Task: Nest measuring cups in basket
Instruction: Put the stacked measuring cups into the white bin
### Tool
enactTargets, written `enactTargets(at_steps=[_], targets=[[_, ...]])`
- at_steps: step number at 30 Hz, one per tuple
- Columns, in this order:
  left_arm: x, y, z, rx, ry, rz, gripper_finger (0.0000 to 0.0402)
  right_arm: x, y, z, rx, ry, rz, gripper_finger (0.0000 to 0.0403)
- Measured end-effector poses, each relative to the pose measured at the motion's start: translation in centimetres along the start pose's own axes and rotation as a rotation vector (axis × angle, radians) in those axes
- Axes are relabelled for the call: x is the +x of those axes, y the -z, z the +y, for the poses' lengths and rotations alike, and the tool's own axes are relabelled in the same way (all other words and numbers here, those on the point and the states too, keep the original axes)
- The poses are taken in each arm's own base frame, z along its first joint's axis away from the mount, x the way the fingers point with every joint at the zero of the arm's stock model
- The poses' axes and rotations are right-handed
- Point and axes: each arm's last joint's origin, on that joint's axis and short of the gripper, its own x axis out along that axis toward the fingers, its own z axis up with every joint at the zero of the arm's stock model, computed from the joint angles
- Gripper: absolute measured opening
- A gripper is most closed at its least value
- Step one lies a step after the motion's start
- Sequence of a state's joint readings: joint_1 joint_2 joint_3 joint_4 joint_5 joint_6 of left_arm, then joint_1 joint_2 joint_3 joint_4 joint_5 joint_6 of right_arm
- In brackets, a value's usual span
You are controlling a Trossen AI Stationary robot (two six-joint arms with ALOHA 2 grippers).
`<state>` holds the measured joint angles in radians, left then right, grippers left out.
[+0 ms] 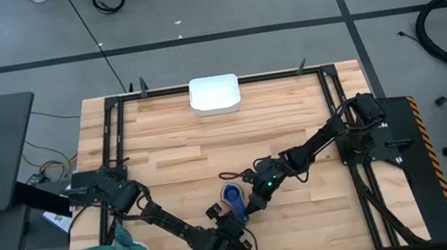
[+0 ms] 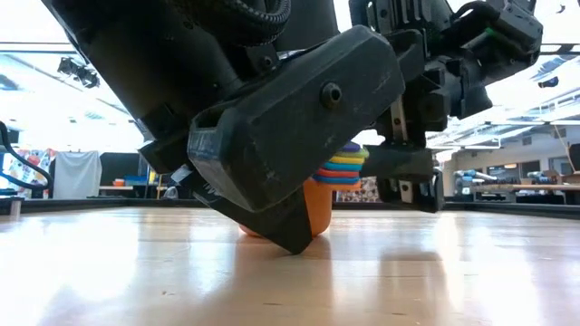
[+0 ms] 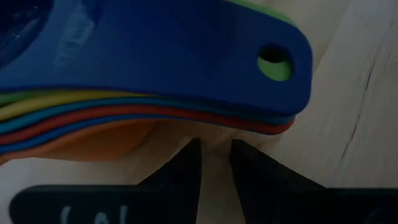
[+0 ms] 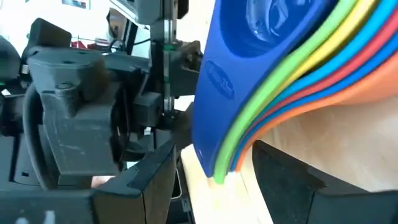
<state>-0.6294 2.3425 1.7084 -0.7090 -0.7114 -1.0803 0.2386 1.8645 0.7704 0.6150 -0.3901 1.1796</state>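
Fingers of left gripper (image 1: 230,222) nearly closed at the handles of the nested measuring cups (image 1: 233,197), not pinching them, the gap between the fingertips empty. Right gripper (image 1: 252,204) fingers spread wide, straddling the stack's handles on the desk (image 1: 291,107). Basket (image 1: 215,93) stands well apart, at far edge. Risk: crowded grippers colliding, tipping stack.

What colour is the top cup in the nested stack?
Dark blue top cup, clearest in the left wrist view.
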Motion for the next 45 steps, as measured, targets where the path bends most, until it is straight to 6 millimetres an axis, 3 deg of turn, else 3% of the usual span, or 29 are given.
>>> enactTargets(at_steps=[9,17,24,29,36,45], targets=[[0.4,-0.4,0.2,-0.007,-0.013,-0.009,0.0094,0.2,0.1,-0.5,0.006,0.026,0.006,0.0216],[1.0,-1.0,0.5,0.016,-0.021,-0.011,0.0094,2.8,0.0,-2.6,0.134,-0.19,-0.005,0.0215],[1.0,-1.0,0.6,0.016,-0.023,-0.011,0.0094,3.4,-0.1,-3.3,0.139,-0.285,-0.031,0.0203],[1.0,-1.0,0.6,0.015,-0.02,-0.006,0.0094,3.6,-0.2,-3.3,0.139,-0.267,-0.064,0.0178],[1.0,-1.0,0.5,0.015,-0.02,-0.006,0.0094,3.6,-0.2,-3.3,0.07,-0.266,-0.076,0.0093],[0.6,-0.7,0.6,-0.009,-0.025,0.016,0.0094,3.6,-0.3,-3.4,0.009,-0.267,-0.079,0.0093]])
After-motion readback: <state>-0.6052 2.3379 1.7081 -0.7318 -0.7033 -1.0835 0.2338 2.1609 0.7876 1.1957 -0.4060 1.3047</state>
